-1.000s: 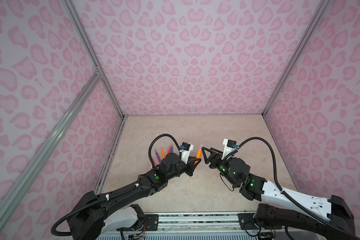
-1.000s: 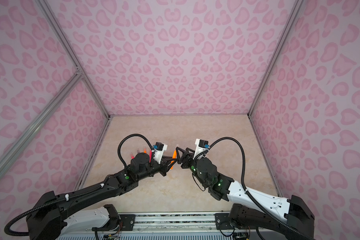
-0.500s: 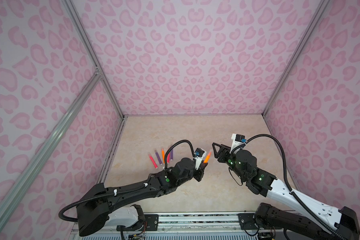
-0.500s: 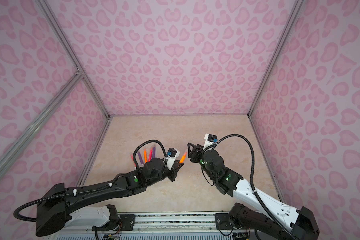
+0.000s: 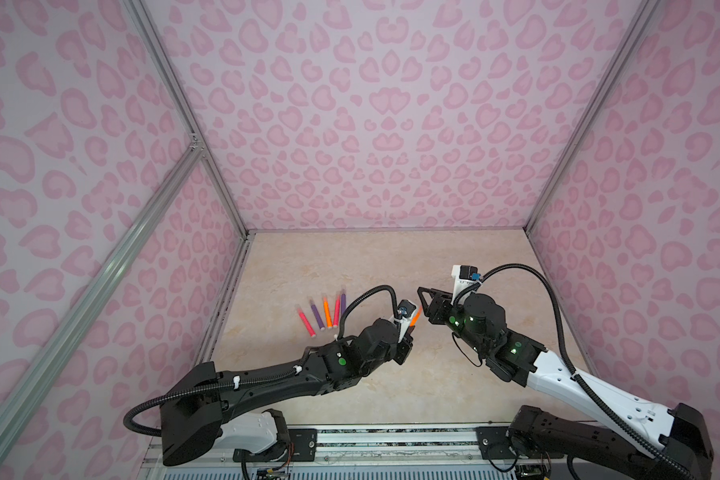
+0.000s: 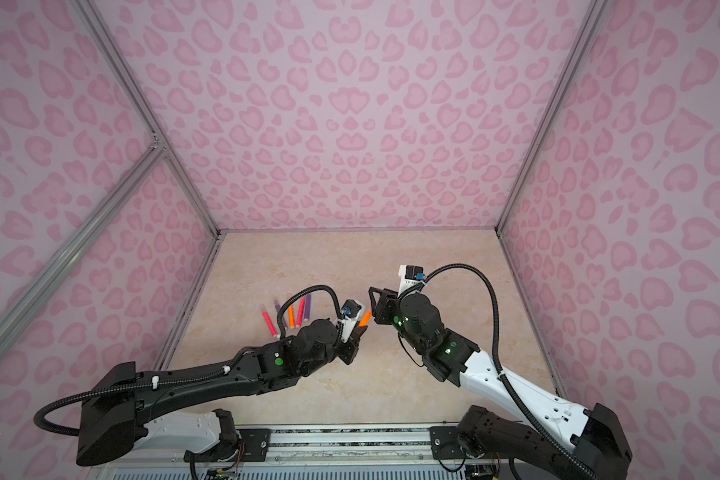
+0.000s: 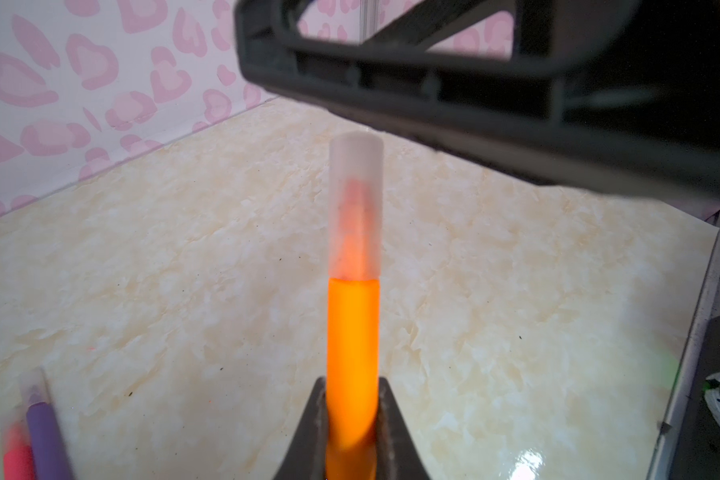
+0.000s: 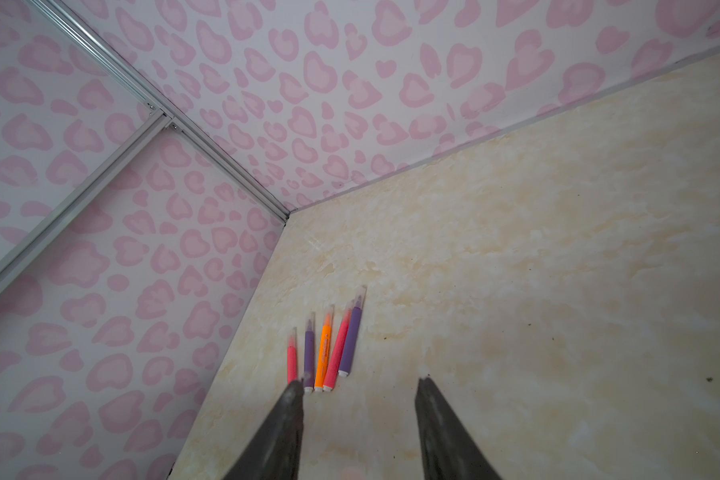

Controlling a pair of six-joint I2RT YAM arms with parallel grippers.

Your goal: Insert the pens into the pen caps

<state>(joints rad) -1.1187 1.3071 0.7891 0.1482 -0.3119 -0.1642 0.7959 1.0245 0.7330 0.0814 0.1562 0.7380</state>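
Observation:
My left gripper is shut on an orange pen, gripping its lower barrel. A frosted clear pen cap sits over the pen's tip. In both top views this pen points up and to the right, towards my right gripper. The right gripper stands open above the floor, a short way from the capped tip, with nothing between its fingers. Several more pens, pink, purple and orange, lie side by side on the beige floor at the left, each with a clear cap on.
Pink patterned walls close in the back and both sides, with an aluminium frame post at the left. A metal rail runs along the front edge. The right gripper's black body hangs just above the capped pen.
My right gripper has stayed empty near the pen's tip end, its jaws narrowing. The left arm has carried the orange pen to the right, uncovering the row of pens.

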